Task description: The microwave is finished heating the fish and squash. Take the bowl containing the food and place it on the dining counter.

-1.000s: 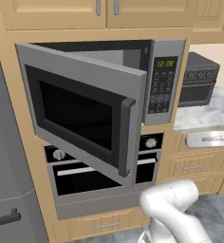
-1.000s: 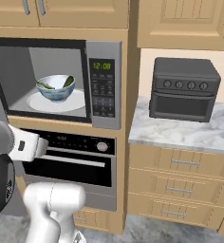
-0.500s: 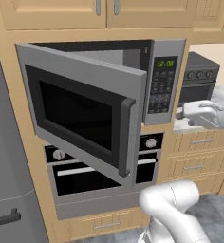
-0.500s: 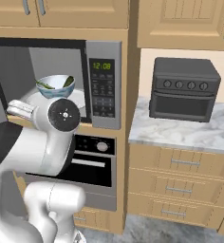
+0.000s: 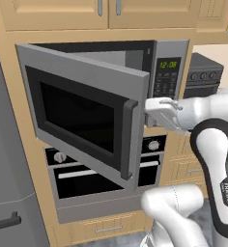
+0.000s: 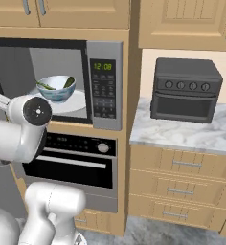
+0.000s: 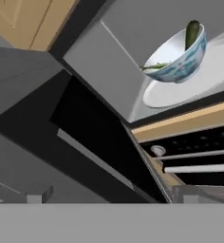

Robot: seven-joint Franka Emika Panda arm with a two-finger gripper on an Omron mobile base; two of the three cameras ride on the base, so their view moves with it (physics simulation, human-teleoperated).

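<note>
Bowl (image 6: 57, 88) first: small, round and white, with a blue pattern on its outer wall and a pale rim, sitting upright with its mouth facing up. In the hand view, which is rolled, it appears tilted. Dark green food (image 7: 192, 32) lies in it: one thick oblong piece leans against the rim with its long axis running up and out of the bowl, and a thin piece (image 7: 154, 66) lies across the opposite rim. Whether more pieces lie deeper inside is hard to tell.

It stands on the white round turntable (image 6: 74, 102), towards its left side, inside the microwave (image 6: 104, 86). The microwave door (image 5: 84, 116) is swung wide open on its left hinge, its dark glass window facing out into the room, and the green clock (image 6: 100, 66) is lit on the button panel.

Below the microwave is a black-glass oven (image 6: 74, 162) with a round knob (image 6: 103, 148). To the right a small dark toaster oven (image 6: 186, 90) sits on a marble counter (image 6: 182, 136) above wooden drawers.

In the left base view the gripper (image 5: 160, 107) sits just past the door's free edge, in front of the button panel, with its jaws spread wide and nothing between them.
</note>
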